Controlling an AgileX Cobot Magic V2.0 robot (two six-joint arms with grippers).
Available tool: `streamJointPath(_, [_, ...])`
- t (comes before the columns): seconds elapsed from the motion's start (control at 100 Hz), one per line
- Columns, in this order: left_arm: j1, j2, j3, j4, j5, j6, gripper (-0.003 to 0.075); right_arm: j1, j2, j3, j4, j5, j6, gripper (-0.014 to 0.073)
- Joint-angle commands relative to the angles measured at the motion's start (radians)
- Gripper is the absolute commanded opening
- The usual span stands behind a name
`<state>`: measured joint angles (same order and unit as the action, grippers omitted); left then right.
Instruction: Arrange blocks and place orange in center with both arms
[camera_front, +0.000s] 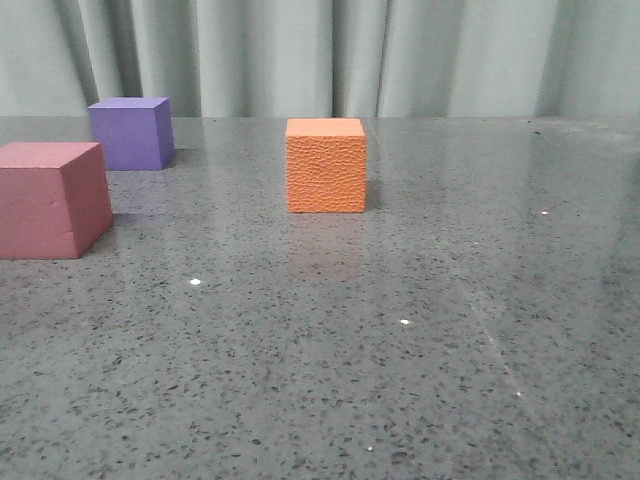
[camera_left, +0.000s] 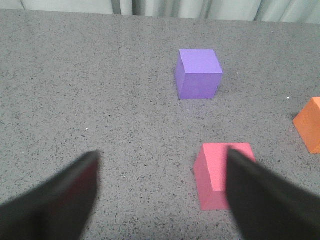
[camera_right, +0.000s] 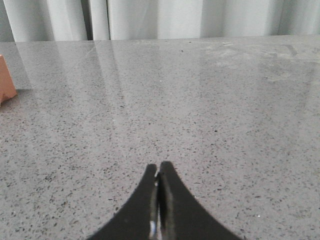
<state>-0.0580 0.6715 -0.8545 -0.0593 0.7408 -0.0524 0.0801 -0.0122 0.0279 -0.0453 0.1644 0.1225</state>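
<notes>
On speckled table (camera_front: 420, 380): left tool (camera_left: 160, 192) spread above pink cube (camera_left: 215, 175); right tool (camera_right: 159, 175) closed, empty.

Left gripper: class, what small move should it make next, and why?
Probably shift the open left gripper sideways until its fingers straddle the pink-red cube, then descend. One finger now overlaps that cube, nothing is held, and the right gripper is shut, away from the blocks.

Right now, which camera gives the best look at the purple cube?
The left wrist view: the purple cube shows whole, top and two sides. The front view shows it smaller, far left. The right wrist view misses it.
</notes>
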Motion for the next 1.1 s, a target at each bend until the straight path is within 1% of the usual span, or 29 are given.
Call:
streamJointPath(0.0, [0.004,0.004,-0.036,-0.01,-0.082,-0.004,0.0718,-0.006,-0.007,-0.014,-0.001,-0.086,-0.01,-0.012])
streamJointPath(0.11, [0.004,0.004,-0.036,-0.01,-0.092,-0.006,0.064,-0.006,-0.007,-0.014,-0.001,-0.086,-0.01,-0.012])
streamJointPath(0.28, [0.004,0.004,-0.036,-0.01,-0.15,-0.006,0.0586,-0.006,-0.007,-0.014,-0.001,-0.086,-0.01,-0.012])
streamJointPath(0.39, [0.004,0.004,-0.036,-0.017,-0.17,-0.006,0.0576,-0.006,-0.007,-0.014,-0.001,-0.086,-0.01,-0.012])
streamJointPath(0.56, [0.002,0.018,-0.036,-0.143,-0.198,-0.006,0.0576,-0.006,-0.007,-0.014,-0.001,-0.086,-0.01,-0.012])
streamJointPath(0.66, [0.0,0.056,-0.054,-0.189,-0.187,0.001,0.0576,-0.006,-0.007,-0.014,-0.001,-0.086,-0.01,-0.012])
streamJointPath(0.74, [-0.006,0.102,-0.08,-0.228,-0.18,0.038,0.0576,-0.006,-0.007,-0.014,-0.001,-0.086,-0.01,-0.012])
streamJointPath(0.85, [-0.062,0.163,-0.131,-0.257,-0.188,0.064,0.0576,-0.006,-0.007,-0.014,-0.001,-0.086,-0.01,-0.012])
streamJointPath(1.09, [-0.311,0.381,-0.276,-0.237,-0.295,0.052,0.0576,-0.006,-0.007,-0.014,-0.001,-0.086,-0.01,-0.012])
